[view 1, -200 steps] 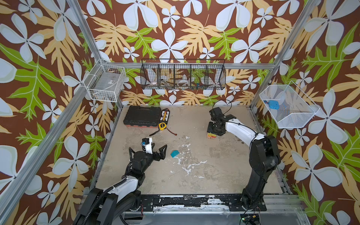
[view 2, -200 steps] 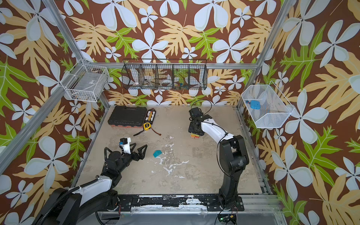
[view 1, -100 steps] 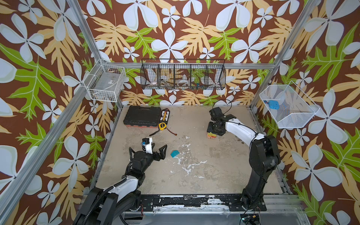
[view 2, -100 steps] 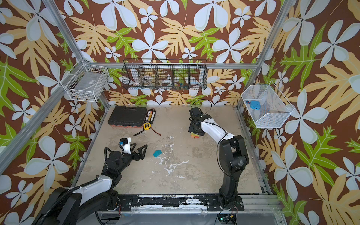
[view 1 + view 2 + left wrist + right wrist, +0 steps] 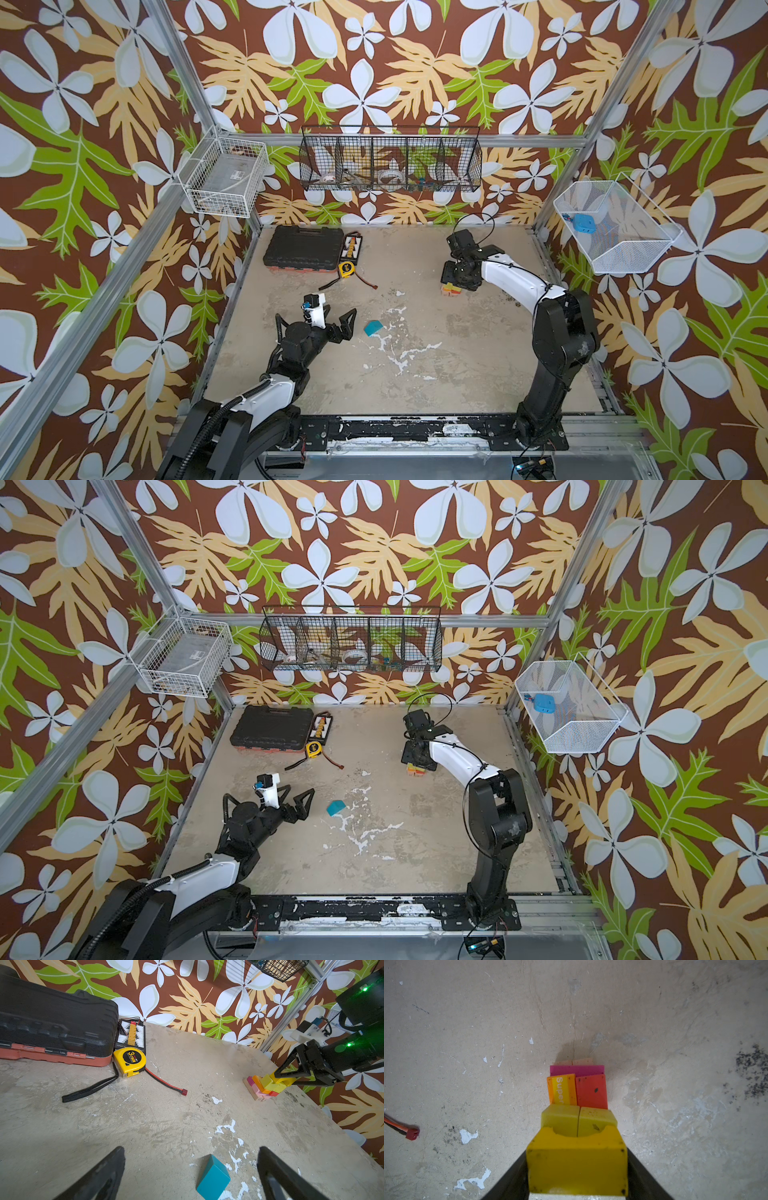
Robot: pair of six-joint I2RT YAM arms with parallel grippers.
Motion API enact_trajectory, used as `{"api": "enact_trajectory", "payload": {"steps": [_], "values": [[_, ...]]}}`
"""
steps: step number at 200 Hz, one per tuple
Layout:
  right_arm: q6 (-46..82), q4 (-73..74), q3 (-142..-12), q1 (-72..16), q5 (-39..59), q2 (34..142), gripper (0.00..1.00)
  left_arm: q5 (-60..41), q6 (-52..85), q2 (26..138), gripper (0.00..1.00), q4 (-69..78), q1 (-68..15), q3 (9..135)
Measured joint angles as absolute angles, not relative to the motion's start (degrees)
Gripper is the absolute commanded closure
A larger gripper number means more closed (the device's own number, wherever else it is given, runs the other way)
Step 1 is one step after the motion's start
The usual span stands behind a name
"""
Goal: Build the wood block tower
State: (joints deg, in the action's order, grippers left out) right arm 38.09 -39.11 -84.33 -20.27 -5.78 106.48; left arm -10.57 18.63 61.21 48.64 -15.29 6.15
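The tower (image 5: 450, 289) (image 5: 415, 769) stands at the back right of the table, a stepped stack with a tan and pink base (image 5: 258, 1093), magenta, orange and red blocks (image 5: 591, 1091) and yellow-green ones above. On top sits a yellow arch block (image 5: 577, 1165) (image 5: 280, 1081). My right gripper (image 5: 451, 278) (image 5: 577, 1147) reaches down over it, and its fingers lie against both sides with no gap showing. A teal wedge block (image 5: 373, 328) (image 5: 336, 807) (image 5: 214, 1178) lies on the table just ahead of my left gripper (image 5: 341, 313) (image 5: 191, 1150), which is wide open and empty.
A black tool case (image 5: 301, 249), a yellow tape measure (image 5: 345, 270) and a connector board (image 5: 131, 1034) sit at the back left. A red-black cable (image 5: 365, 282) trails toward the middle. Wire baskets (image 5: 390, 164) hang on the walls.
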Motion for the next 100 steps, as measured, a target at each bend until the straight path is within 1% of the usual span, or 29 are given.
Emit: {"api": "enact_trajectory", "payload": {"steps": [40,77,100], "values": [[38.0,-39.0,-84.0,-20.3,-5.5,106.1,0.31,-10.6,18.3,61.3,0.0,48.6,-15.3,6.2],[38.1,-38.9,-83.6,-20.3,-5.1,105.8,0.33,-10.6,18.3,61.3,0.0,48.6,-15.4,6.2],[38.0,-38.5,-82.7,-20.3,-5.0,104.7,0.26,-10.6,18.3,61.3,0.0,48.6,-15.4,6.2]]}}
